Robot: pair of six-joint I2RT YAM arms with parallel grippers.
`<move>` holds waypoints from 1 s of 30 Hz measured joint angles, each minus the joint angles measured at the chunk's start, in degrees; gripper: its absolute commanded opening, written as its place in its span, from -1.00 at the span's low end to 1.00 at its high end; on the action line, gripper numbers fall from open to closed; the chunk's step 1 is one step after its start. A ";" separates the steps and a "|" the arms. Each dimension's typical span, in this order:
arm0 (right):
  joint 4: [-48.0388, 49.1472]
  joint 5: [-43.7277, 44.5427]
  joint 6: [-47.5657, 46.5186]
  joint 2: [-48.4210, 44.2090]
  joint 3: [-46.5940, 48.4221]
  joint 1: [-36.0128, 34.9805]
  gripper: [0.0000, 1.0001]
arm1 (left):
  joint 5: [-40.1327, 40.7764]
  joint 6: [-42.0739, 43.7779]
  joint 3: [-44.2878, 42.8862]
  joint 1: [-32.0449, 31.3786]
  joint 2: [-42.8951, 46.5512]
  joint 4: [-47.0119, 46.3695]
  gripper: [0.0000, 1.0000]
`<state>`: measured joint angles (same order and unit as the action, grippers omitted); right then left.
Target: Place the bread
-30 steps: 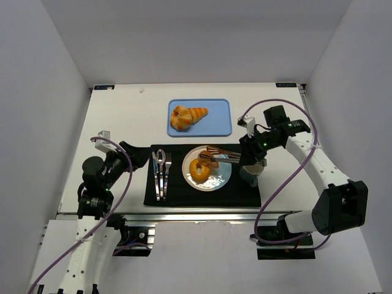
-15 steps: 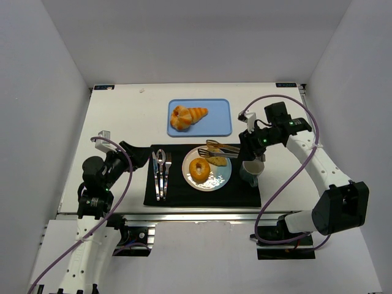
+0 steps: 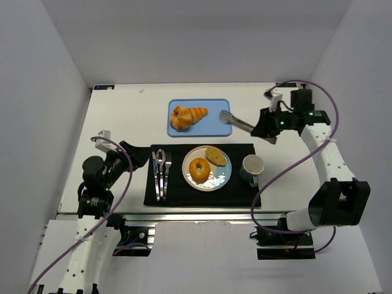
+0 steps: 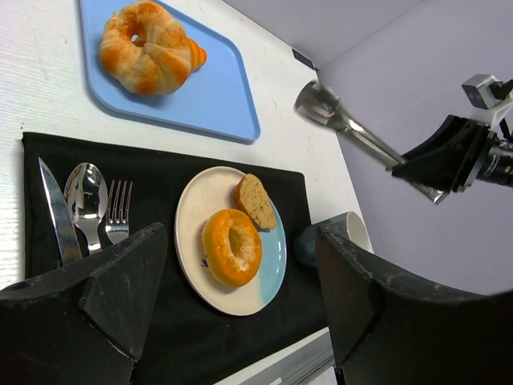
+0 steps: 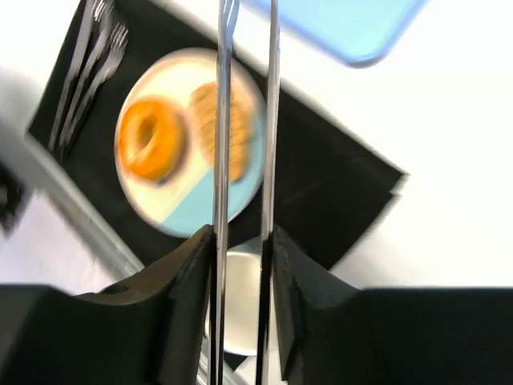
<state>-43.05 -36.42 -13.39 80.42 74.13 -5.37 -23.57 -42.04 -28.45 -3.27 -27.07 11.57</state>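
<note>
Right gripper (image 3: 267, 127) is closed on the handle end of a pair of long metal tongs (image 3: 239, 122). The tongs carry nothing, and their two arms run close together. It hangs toward the far right corner of the tabletop, with the tong tips over the right rim of the flat blue plastic tray (image 3: 217, 107). The brown bread slice (image 3: 215, 155) lies on the round white-and-blue plate (image 3: 211, 182), just beside the orange bagel (image 3: 199, 168) — this piece looks placed. On the tray lies a golden croissant (image 3: 187, 116), beyond the tong tips toward the left edge and roughly in line with them. The right arm is nearer — I judge putting the tongs down the likely next step. Left gripper (image 4: 239, 241) rests wide open near the left edge.
</note>
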 measured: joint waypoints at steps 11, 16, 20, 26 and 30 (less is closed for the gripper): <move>13.53 8.09 4.13 3.02 -7.17 20.33 -0.31 | -1.16 0.04 0.00 0.00 -3.85 -2.38 0.69; 21.24 15.93 3.96 5.03 -17.09 20.85 -0.17 | -1.60 0.13 -0.04 0.00 -6.60 -3.50 0.69; 25.46 19.96 3.06 8.13 -21.51 20.76 0.10 | -1.84 0.20 -0.17 0.00 -7.61 -4.00 0.69; 28.33 22.64 -1.07 9.73 -24.90 20.79 0.78 | -2.01 0.20 -0.33 0.00 -7.74 -4.31 0.69; 27.45 23.28 -3.91 7.76 -25.27 21.33 0.79 | -2.01 0.68 -1.60 0.00 -8.55 -3.96 0.69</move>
<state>-15.59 -13.15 -17.30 88.18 48.86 15.97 -25.58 -41.36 -30.04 -3.27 -35.62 7.62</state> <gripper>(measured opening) 0.891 0.841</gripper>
